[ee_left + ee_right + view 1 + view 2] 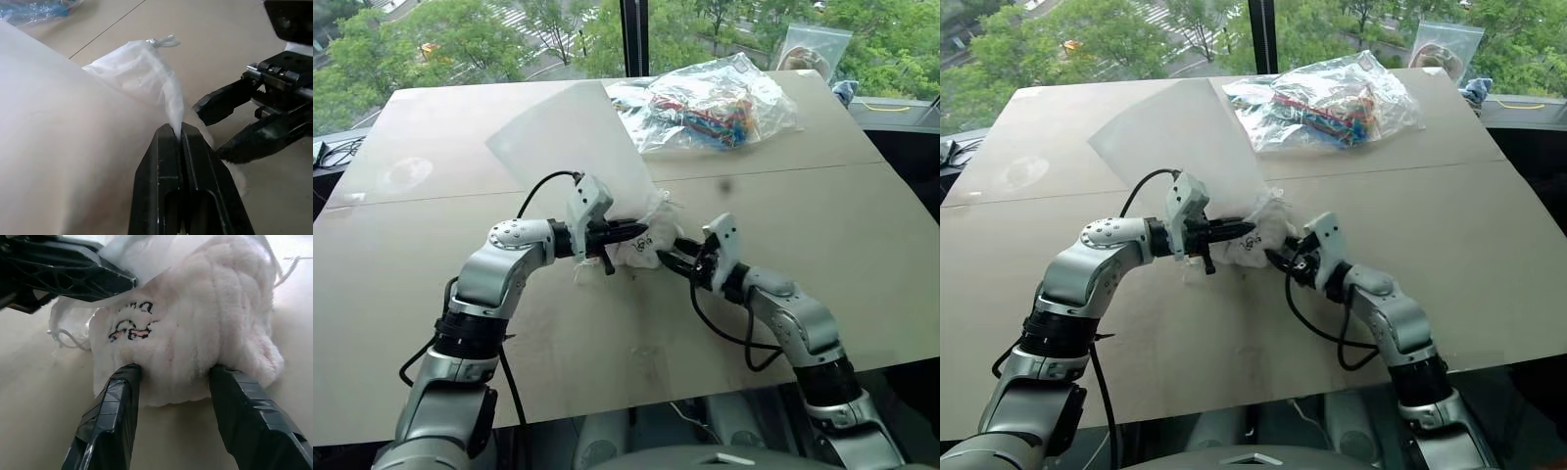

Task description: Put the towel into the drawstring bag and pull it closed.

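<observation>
Centre-frame on the tabletop (431,294), left gripper (181,128) jaws pinch the drawstring bag (573,137); right gripper (172,373) jaws straddle the towel (195,333), parted.

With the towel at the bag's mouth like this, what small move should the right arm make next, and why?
Probably close the right gripper on the towel, then nudge it deeper into the drawstring bag. Its fingers stand open either side of the towel's near end, and the left gripper is shut on the bag's fabric at the mouth, so the opening is held.
</observation>
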Motion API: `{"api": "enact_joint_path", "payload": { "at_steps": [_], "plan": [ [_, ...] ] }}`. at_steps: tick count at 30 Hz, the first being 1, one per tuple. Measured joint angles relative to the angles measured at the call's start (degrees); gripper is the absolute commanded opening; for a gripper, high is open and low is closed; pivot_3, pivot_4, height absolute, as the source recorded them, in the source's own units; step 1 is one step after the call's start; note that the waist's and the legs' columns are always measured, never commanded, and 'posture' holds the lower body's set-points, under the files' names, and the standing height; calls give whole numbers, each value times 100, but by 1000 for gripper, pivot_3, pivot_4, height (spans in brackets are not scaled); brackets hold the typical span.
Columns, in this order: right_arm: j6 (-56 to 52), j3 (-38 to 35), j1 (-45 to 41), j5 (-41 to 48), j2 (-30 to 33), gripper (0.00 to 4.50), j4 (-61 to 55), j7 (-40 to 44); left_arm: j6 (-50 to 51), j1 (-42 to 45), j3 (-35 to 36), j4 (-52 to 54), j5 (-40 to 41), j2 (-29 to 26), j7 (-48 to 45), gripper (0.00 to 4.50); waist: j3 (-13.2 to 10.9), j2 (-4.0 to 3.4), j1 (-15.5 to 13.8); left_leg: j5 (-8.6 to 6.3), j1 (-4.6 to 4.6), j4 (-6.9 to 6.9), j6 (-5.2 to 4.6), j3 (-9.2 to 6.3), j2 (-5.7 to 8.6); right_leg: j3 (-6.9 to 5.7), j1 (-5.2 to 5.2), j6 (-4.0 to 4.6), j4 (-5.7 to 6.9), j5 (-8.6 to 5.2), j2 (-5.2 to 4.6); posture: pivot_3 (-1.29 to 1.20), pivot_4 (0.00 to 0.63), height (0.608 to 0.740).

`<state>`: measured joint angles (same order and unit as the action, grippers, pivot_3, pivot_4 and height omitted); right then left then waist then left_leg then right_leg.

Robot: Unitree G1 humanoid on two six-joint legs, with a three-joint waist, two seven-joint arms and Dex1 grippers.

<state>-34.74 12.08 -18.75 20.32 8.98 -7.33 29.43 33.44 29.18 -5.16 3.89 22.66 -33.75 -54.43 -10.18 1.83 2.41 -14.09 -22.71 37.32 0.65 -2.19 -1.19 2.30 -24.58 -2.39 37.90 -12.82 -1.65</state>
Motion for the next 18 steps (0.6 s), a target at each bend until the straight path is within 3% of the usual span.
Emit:
{"api": "enact_joint_path", "payload": {
  "at_steps": [1,4,5,10,12,13,14,16,18],
  "plan": [
    [124,89,-247,-154,-206,1699,496,-91,61,9,5,8,2,-4,6,0,1,1,-1,0,-1,0,0,0,0,-1,0,0,-1,0,0,0,150,740],
    [767,118,-773,-438,-553,215,1434,-92,317,2,11,179,19,-36,16,0,0,1,7,0,-1,0,1,0,0,0,-1,1,0,1,-1,0,150,740],
    [911,106,-838,-456,-628,81,1581,-82,382,0,12,232,37,-44,20,0,0,0,5,0,-1,0,0,-1,0,-1,-1,1,0,1,-1,0,150,740],
    [1904,86,-1337,-441,-1093,81,2430,558,1125,-215,177,737,579,-71,60,0,-1,-1,15,0,-7,-2,1,-2,-1,-2,-4,2,0,1,-4,0,150,740],
    [2138,36,-1395,-291,-1218,81,2426,918,1953,-190,619,980,1368,-52,105,0,-1,-1,8,0,-9,-1,0,-6,-2,-8,-6,2,2,1,-6,0,150,740],
    [2253,-12,-1412,-149,-1234,81,2307,1134,2707,-55,1042,1027,2138,-56,176,0,-1,-1,-3,0,-10,0,0,-12,-1,-13,-5,2,2,2,-6,0,150,740],
    [2257,-15,-1415,-144,-1234,81,2297,1146,2750,-43,1063,1032,2194,-55,176,0,-1,-1,-7,0,-11,1,0,-15,0,-18,-4,2,3,1,-9,0,150,740],
    [2248,-67,-1401,-81,-1231,81,2130,1165,3616,273,1440,1108,3299,61,310,0,-1,-1,-16,0,-12,8,0,-24,4,-27,3,1,3,1,-15,0,150,740],
    [2253,-161,-1228,-114,-1132,81,1803,962,3782,384,1509,1173,3487,-63,426,0,1,-4,-1,0,-5,6,1,-22,10,-24,6,1,4,2,-17,0,150,740]
  ]
}}
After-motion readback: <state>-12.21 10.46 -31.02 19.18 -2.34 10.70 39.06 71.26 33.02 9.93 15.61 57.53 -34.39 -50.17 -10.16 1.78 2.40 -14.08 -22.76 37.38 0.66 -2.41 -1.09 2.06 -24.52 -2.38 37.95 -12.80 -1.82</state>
